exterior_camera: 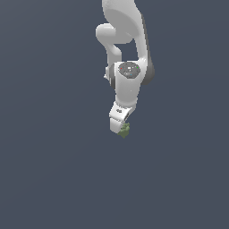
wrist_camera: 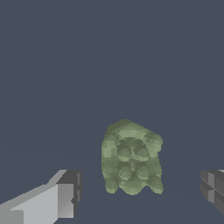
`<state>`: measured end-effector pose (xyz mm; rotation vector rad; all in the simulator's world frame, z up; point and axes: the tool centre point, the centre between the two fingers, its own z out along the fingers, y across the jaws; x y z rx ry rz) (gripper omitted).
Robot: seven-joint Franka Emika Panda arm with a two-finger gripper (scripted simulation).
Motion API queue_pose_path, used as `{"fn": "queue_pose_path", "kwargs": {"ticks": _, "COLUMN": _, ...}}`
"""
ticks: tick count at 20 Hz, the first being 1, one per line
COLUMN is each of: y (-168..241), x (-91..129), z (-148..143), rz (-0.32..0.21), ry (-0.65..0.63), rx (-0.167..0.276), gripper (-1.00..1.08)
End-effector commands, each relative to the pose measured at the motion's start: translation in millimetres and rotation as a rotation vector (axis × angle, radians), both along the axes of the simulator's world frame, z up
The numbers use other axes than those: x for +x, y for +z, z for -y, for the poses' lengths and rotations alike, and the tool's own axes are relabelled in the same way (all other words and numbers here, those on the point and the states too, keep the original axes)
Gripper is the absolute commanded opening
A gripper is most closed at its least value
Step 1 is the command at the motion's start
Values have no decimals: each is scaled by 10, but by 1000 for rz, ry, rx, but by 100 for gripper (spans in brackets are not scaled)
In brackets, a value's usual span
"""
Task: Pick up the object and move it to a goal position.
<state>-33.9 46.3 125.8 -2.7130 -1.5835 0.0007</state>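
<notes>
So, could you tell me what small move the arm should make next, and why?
Probably lower the open gripper further around the olive-green object. In the wrist view the fingers stand wide apart with the object between them, touching neither. In the exterior view the object sits right at the gripper's tip, so some further approach down seems needed.

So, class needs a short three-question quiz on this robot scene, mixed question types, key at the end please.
1. True or false: the tool has closed on the green object.
2. In the wrist view, the object lies: A) between the fingers, B) outside them, C) out of sight.
3. Fill in: the object's surface is ____.

Key: 1 false, gaps show on both sides; 2 A; 3 bumpy.
</notes>
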Motion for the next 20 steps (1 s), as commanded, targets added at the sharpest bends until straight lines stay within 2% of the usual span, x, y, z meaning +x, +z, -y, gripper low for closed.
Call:
{"fn": "queue_pose_path", "kwargs": {"ticks": 1, "y": 0, "x": 0, "z": 0, "rz": 0, "ry": 0, "rx": 0, "gripper": 100}}
{"fn": "queue_pose_path", "kwargs": {"ticks": 18, "y": -501, "x": -3, "z": -3, "rz": 1, "ry": 6, "rx": 0, "gripper": 100}}
{"fn": "queue_pose_path", "kwargs": {"ticks": 19, "y": -501, "x": -3, "z": -3, "rz": 1, "ry": 6, "rx": 0, "gripper": -100}}
{"fn": "queue_pose_path", "kwargs": {"ticks": 20, "y": -501, "x": -3, "z": -3, "rz": 1, "ry": 6, "rx": 0, "gripper": -100}}
